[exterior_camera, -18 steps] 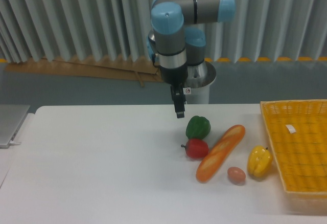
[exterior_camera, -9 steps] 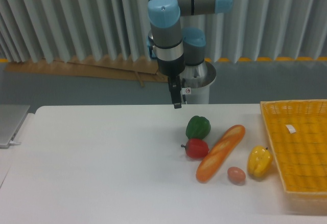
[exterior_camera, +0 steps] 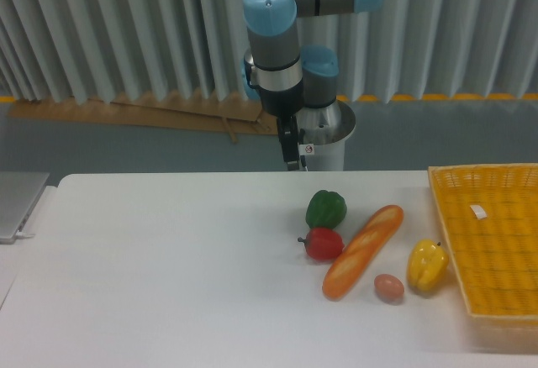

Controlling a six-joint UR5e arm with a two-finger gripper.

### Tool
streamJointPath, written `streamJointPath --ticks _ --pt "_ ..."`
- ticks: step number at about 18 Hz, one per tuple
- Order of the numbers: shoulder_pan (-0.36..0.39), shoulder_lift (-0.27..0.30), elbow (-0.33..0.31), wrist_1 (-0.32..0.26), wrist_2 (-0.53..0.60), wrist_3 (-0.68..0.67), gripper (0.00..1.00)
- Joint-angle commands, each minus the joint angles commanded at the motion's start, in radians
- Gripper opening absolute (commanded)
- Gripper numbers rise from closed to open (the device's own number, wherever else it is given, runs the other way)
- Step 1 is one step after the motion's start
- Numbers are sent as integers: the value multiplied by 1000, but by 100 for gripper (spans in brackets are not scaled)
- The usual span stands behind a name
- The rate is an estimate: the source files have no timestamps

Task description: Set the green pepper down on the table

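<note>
The white table [exterior_camera: 168, 267] bore the green pepper [exterior_camera: 325, 209], red pepper [exterior_camera: 323, 244], baguette [exterior_camera: 362, 251], egg [exterior_camera: 388, 287], yellow pepper [exterior_camera: 427, 265] and yellow basket [exterior_camera: 496, 242].

I see even, diffuse overhead light, fairly bright; the large white matte tabletop [exterior_camera: 168, 284] washes pale with hardly any shadow; the glossy dark green bell pepper [exterior_camera: 325, 209] shows faint sheen; my whole feed looks slightly soft, low-resolution.

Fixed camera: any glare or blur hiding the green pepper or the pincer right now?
Fixed camera: soft even light, only faint shadows; green pepper slightly soft with a small sheen, outline clear; pincer small and dark against the robot base, too blurred to tell its opening.
</note>
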Motion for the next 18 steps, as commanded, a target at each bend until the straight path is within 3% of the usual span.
streamJointPath --ticks 6,18 --pt "0 -8 -9 6 -132 -14 100" --pt "5 -5 -9 17 -91 -9 100"
